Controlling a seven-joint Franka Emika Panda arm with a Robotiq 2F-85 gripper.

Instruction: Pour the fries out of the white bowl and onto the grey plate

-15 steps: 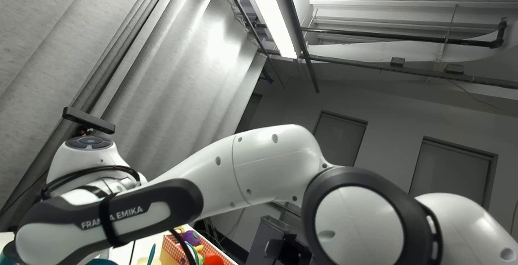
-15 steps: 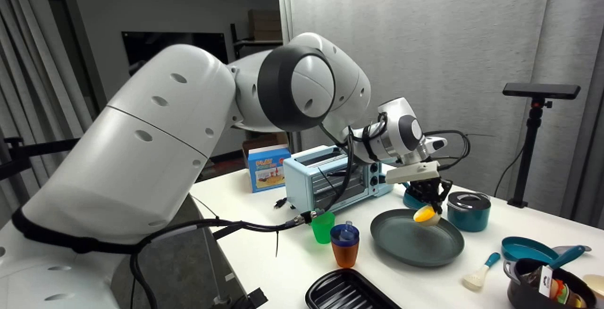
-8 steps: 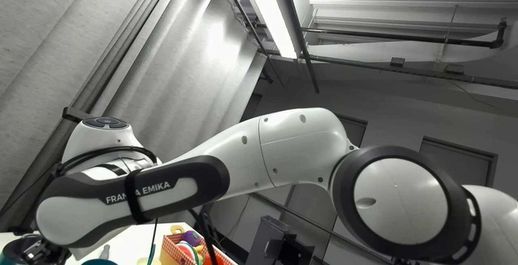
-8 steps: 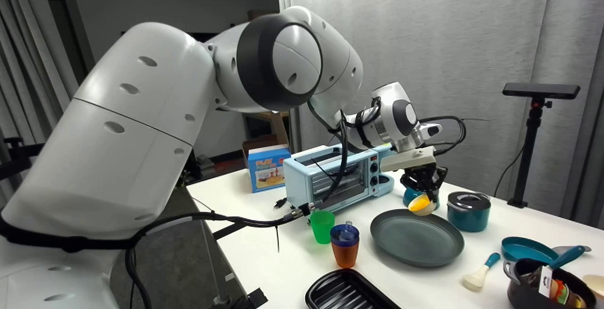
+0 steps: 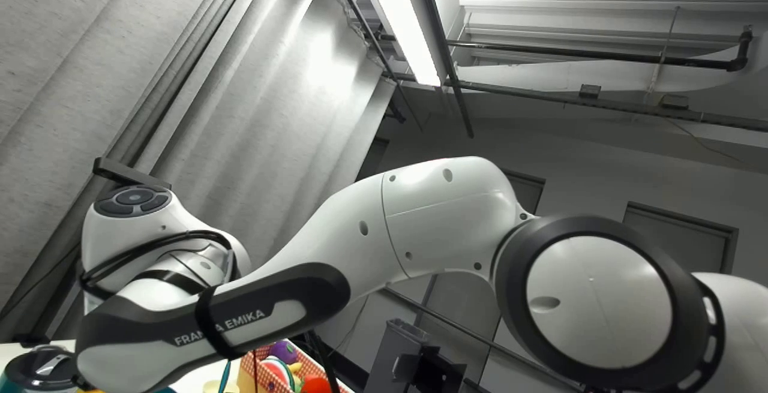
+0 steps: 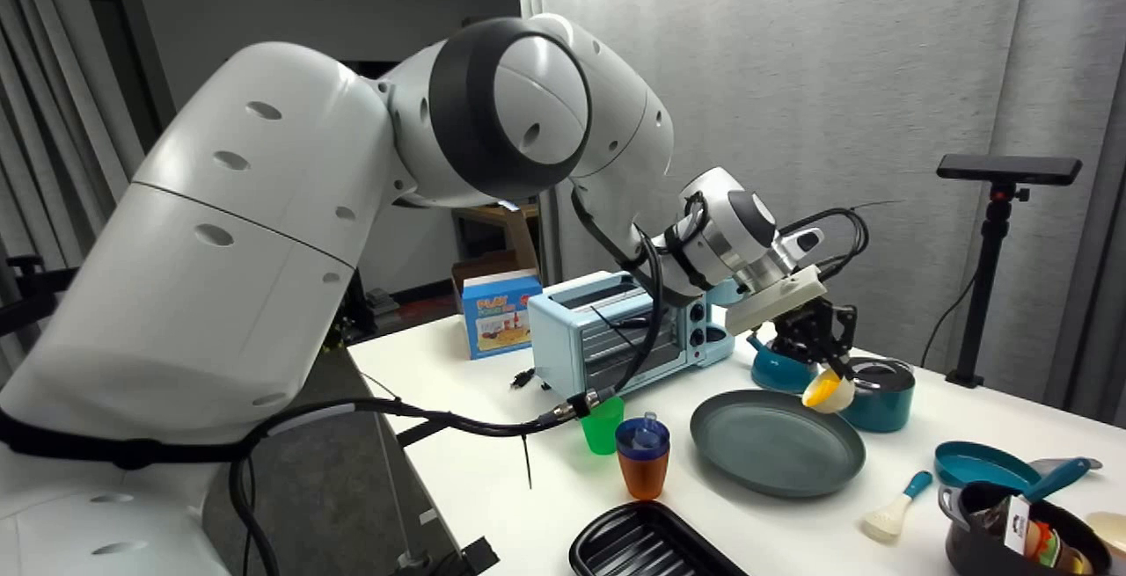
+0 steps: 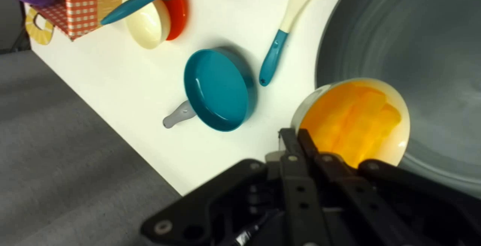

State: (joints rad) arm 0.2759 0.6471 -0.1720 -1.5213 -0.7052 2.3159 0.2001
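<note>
Gripper (image 7: 298, 135) has white bowl (image 7: 392, 141) clamped, right-of-center in wrist view — fries (image 7: 362, 120) inside, grey plate (image 7: 424, 50) hogging upper right.

On the white table (image 6: 796, 530) stand a blue box (image 6: 501, 317), a toaster oven (image 6: 607, 354), a green cup (image 6: 603, 426) and an orange cup (image 6: 644, 475). The grey plate (image 6: 774, 451) lies between the orange cup and a lidded teal pot (image 6: 883, 409); elsewhere are a black tray (image 6: 651, 550), a teal-handled spatula (image 7: 285, 28), a teal pan (image 7: 217, 90) (its handle (image 7: 179, 115) is grey) and a dark pot (image 6: 985, 543).
</note>
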